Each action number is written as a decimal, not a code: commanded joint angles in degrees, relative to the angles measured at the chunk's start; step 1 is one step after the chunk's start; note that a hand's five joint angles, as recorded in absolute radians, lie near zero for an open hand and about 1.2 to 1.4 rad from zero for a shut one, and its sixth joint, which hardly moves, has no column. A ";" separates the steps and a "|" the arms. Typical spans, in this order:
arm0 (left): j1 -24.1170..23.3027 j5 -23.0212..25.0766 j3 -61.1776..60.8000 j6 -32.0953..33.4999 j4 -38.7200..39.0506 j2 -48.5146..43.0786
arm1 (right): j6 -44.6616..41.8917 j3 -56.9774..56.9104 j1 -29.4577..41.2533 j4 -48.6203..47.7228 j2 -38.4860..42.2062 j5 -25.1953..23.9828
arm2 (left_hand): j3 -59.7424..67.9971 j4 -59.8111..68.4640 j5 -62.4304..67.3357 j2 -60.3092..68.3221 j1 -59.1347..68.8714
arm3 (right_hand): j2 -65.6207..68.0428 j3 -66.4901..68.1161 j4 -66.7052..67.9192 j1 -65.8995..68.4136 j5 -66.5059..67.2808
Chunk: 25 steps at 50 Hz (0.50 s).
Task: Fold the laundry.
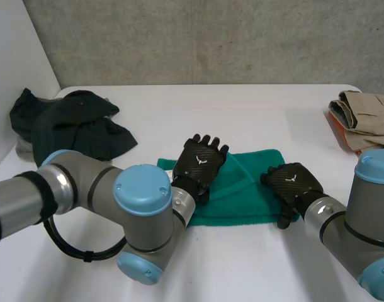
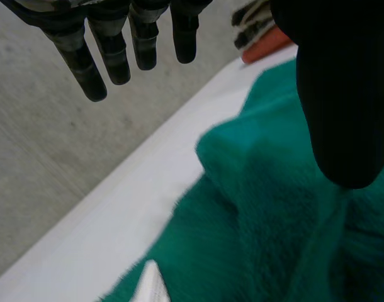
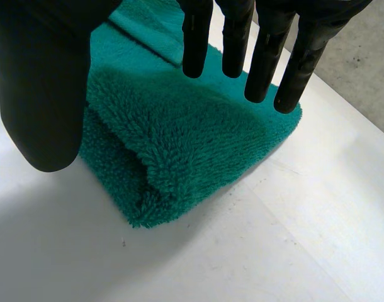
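Head view: the green towel (image 1: 242, 189) lies folded in the middle of the white tabletop (image 1: 242, 107). The left robot hand (image 1: 201, 160) is over its left part and the right robot hand (image 1: 293, 182) at its right end. Dark clothes (image 1: 72, 126) lie well left of the towel, a beige garment (image 1: 365, 110) well right, and a concrete wall (image 1: 211, 38) stands behind.

Left wrist view: fingers straight and empty above the towel's humped layer. Left unpressed, that hump may spring open.

Right wrist view: fingers straight, thumb apart, holding nothing over the folded end. A sideways drag could skew the layers on the smooth surface.
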 commanded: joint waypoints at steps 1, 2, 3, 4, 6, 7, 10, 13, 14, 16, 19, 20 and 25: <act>1.06 0.62 2.91 0.08 -1.15 -3.70 | -0.04 -0.17 -0.27 -0.04 0.08 0.02 | 1.60 2.01 0.85 1.92 2.46 | 7.55 5.31 5.31 8.53 5.34; 1.58 0.62 3.18 0.08 -0.80 -3.79 | -0.04 -0.17 -0.27 -0.04 0.08 0.02 | 1.60 2.01 0.85 1.92 2.46 | 7.55 5.31 5.31 8.53 5.34; 1.76 0.62 3.27 0.08 -0.71 -3.88 | -0.04 -0.17 -0.27 -0.04 0.08 0.02 | 1.77 2.17 1.01 2.09 2.63 | 7.55 5.31 5.31 8.53 5.34; 2.20 0.27 3.53 -0.01 -0.62 -4.05 | -0.04 -0.17 -0.27 -0.04 0.08 0.02 | 1.77 2.17 1.01 2.09 2.63 | 7.72 5.48 5.47 8.70 5.50; 3.60 -0.52 4.93 0.17 -0.62 -4.67 | -0.04 -0.25 -0.27 -0.04 -0.01 0.02 | 3.60 4.01 2.85 3.92 4.46 | 7.88 5.65 5.64 8.87 5.67; 4.30 -0.88 5.63 0.17 -0.53 -4.84 | -0.04 -0.17 -0.36 -0.04 -0.01 0.02 | 4.78 5.19 4.03 5.10 5.64 | 8.05 5.82 5.81 9.04 5.84; 7.98 -5.34 7.83 1.04 -0.62 -4.85 | -0.04 -0.17 -0.36 -0.04 -0.10 0.02 | 6.48 6.88 5.72 6.80 7.34 | 8.89 6.66 6.65 9.88 6.68; 11.85 -9.82 7.66 2.53 -0.45 -3.53 | -0.13 -0.17 -0.45 -0.04 -0.19 0.02 | 6.48 6.88 5.72 6.80 7.34 | 9.40 7.16 7.15 10.38 7.18; 12.13 -10.19 7.57 2.80 -0.45 -3.27 | -0.22 -0.17 -0.45 -0.04 -0.19 0.11 | 6.31 6.72 5.56 6.63 7.17 | 9.90 7.66 7.66 10.88 7.69; 12.48 -10.02 7.14 3.07 -0.53 -2.91 | -0.66 -0.17 -0.45 -0.04 -0.19 0.11 | 6.31 6.72 5.56 6.63 7.17 | 11.24 9.01 9.00 12.23 9.03; 11.35 -9.14 5.73 2.89 -0.53 -2.21 | -1.62 0.01 -0.53 -0.13 -0.10 0.19 | 4.96 5.37 4.21 5.29 5.83 | 12.26 10.02 10.01 13.24 10.04; 10.99 -8.88 5.12 2.89 -0.53 -2.03 | -1.89 0.10 -0.53 -0.13 -0.10 0.19 | 4.46 4.87 3.71 4.78 5.32 | 12.92 10.69 10.68 13.91 10.71; 8.18 -8.53 2.22 2.54 -0.62 0.51 | -2.50 0.10 -0.62 -1.44 0.16 0.37 | 3.79 4.19 3.03 4.11 4.65 | 18.63 16.40 16.39 19.61 16.42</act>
